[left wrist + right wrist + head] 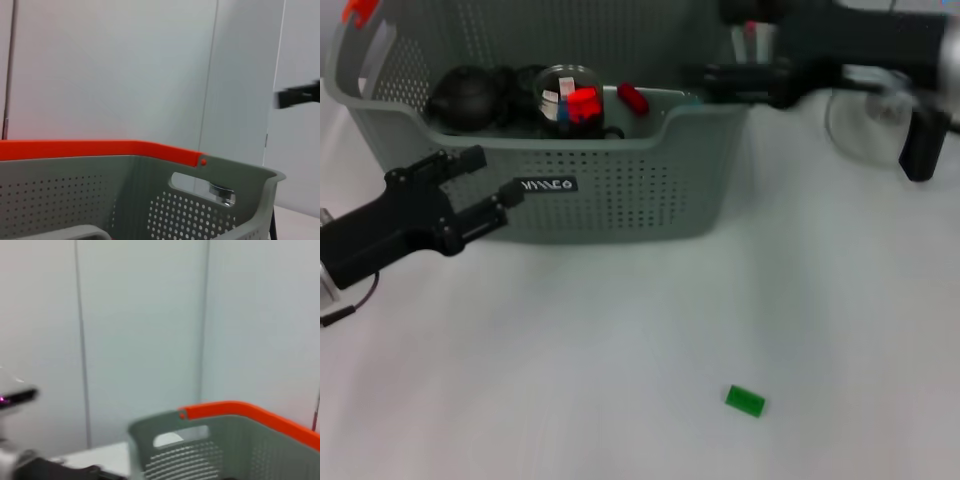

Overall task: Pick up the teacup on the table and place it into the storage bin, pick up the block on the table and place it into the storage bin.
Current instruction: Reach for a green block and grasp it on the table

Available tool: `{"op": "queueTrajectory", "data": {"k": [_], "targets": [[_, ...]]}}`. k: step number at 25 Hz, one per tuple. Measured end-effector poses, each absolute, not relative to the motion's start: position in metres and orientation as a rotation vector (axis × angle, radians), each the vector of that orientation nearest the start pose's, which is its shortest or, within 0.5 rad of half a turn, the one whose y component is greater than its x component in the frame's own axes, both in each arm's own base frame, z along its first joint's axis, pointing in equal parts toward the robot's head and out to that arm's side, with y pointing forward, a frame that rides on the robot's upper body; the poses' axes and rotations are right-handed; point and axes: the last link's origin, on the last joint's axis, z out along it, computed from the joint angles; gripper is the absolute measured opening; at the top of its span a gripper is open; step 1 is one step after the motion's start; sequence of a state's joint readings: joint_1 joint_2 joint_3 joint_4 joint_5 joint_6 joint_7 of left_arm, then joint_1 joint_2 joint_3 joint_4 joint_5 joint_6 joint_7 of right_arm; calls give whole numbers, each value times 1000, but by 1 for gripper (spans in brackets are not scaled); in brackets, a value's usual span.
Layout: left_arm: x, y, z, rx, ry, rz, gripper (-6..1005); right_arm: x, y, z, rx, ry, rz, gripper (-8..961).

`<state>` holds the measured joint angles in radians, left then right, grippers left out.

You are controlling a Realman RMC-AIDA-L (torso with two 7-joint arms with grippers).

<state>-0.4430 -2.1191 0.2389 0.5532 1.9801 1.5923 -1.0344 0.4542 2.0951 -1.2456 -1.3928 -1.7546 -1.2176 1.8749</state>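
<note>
White table point(620, 380), left hand point(495, 190) spread, empty, beside storage bin point(620, 190).

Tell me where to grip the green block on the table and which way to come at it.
Probably best from straight above. The green block lies flat and alone on the white table, in front of the storage bin, so its sides are free. Close the fingers across its two long sides, the narrower span, turning the wrist to match its slight skew.

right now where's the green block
In the head view the green block lies on the white table, toward the robot's right and nearer the robot than the grey storage bin, apart from both grippers.
</note>
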Motion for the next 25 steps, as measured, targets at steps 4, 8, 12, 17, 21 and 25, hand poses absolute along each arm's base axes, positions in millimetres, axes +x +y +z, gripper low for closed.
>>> {"op": "queueTrajectory", "data": {"k": [4,8,12,17,21,25], "targets": [[-307,305,23,-2281,-532,-896,691,161,328,50,-2640,318,836,866],[-306,308,24,-2284,-524,-895,691,197,296,53,-2763,376,753,864],[-305,309,25,-2287,-520,-896,690,210,287,46,-2939,493,505,861],[-304,310,24,-2292,-515,-896,690,201,300,30,-3070,601,146,860],[-304,309,24,-2293,-517,-896,690,181,313,5,-3152,577,-177,859],[-306,307,23,-2287,-525,-895,691,156,324,-29,-3161,533,-480,859]]}}
